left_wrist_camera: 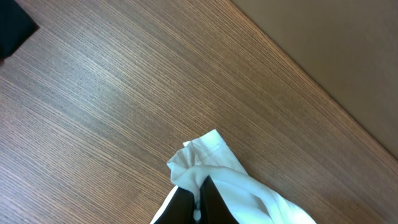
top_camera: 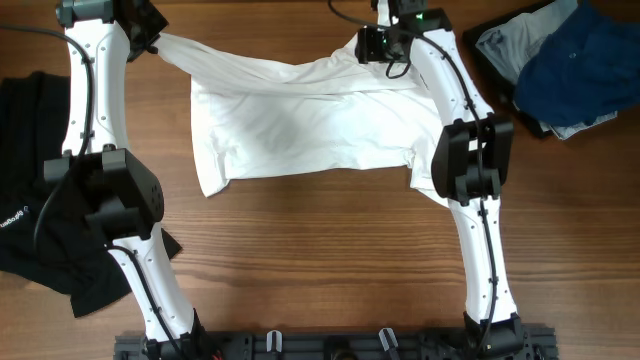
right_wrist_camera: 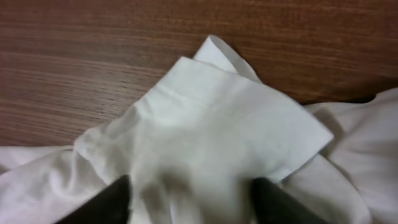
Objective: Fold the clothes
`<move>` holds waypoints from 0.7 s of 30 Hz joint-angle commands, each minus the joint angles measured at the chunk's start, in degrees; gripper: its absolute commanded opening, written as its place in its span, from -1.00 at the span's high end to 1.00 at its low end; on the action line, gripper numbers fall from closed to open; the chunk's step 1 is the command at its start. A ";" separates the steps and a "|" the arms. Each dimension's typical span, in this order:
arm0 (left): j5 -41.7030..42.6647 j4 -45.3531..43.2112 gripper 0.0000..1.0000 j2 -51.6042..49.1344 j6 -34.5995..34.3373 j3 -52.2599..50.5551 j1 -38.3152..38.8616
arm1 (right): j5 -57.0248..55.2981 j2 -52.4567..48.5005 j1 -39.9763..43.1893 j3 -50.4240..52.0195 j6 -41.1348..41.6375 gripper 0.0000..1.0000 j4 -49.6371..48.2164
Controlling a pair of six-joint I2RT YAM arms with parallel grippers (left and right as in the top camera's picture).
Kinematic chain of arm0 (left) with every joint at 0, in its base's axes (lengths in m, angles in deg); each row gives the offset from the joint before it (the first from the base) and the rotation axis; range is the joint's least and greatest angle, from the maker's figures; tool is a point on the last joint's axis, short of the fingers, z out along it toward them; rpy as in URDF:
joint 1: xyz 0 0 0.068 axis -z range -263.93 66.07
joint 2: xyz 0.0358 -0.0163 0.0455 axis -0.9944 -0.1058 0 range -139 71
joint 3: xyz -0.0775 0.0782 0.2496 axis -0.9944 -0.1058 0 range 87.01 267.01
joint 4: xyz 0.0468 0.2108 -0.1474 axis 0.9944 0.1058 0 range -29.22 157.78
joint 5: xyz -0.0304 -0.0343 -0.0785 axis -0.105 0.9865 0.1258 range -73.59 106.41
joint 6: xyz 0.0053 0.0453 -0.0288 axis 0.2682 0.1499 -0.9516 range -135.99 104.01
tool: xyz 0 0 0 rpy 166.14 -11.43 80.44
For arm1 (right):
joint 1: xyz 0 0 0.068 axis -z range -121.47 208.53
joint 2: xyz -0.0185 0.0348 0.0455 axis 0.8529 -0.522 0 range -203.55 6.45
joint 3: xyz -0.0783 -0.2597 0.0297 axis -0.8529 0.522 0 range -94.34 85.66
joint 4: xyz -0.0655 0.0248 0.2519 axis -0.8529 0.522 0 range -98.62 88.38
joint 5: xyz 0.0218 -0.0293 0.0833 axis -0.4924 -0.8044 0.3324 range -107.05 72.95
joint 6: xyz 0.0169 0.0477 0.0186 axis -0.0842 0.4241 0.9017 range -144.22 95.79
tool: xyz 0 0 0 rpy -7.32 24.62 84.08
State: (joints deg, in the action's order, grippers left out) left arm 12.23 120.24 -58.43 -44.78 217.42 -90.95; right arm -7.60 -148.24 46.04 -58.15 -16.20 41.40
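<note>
1. The wooden table point(top_camera: 320, 260) fills the view, its grain running left to right.
2. The white T-shirt point(top_camera: 310, 130) lies spread across the far middle of the table. It is mostly flat, with soft wrinkles. Its near edge is straight and its far edge is folded over on itself. Its far left corner is drawn out into a taut strip that rises off the wood towards the left arm's tip.
3. A black garment point(top_camera: 40, 230) lies crumpled at the left edge of the table, partly under the left arm point(top_camera: 95, 110) and well apart from the T-shirt.
4. At the far right corner a dark blue garment point(top_camera: 570, 75) is heaped on a grey garment point(top_camera: 510, 45), near the T-shirt but not touching it.
5. The right arm point(top_camera: 470, 160) reaches over the T-shirt's right side to its far edge.
6. The left fingers point(left_wrist_camera: 217, 205) are pressed together, pinching a bunched corner of the T-shirt. A hemmed tip pokes out beyond them above the bare wood.
7. The right fingers point(right_wrist_camera: 109, 202) stand spread apart. A folded flap of the T-shirt's far edge lies between and beyond them, and I cannot tell whether they touch the cloth.
</note>
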 commanded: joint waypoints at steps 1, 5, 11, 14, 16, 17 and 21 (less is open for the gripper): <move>0.26 0.00 0.92 2.23 0.07 0.11 -0.22 | 1.11 -2.89 0.00 -0.48 1.18 0.40 -0.61; 0.28 0.02 0.92 2.23 0.07 0.11 -0.20 | 0.90 -3.17 0.00 -0.48 2.89 0.91 -1.42; 0.28 0.22 0.92 2.23 0.04 0.11 -0.20 | -2.05 -1.97 0.09 -0.94 1.66 0.91 -0.74; 0.28 0.20 0.92 2.23 0.04 0.11 -0.22 | -6.25 1.14 0.50 -2.62 -1.27 0.91 0.42; 0.28 0.17 0.92 2.23 0.04 0.11 -0.22 | -9.42 3.80 0.92 -3.50 -3.39 0.92 0.28; 0.26 0.20 0.92 2.23 0.04 0.11 -0.22 | -10.56 4.94 1.16 -3.63 -4.24 0.91 0.15; 0.28 0.22 0.92 2.23 0.04 0.11 -0.22 | -14.23 10.36 2.80 -3.63 -8.17 0.91 -0.35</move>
State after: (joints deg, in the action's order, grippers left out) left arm 12.23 120.42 -58.43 -44.78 217.42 -90.95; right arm -16.38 -145.88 47.00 -59.13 -19.96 41.62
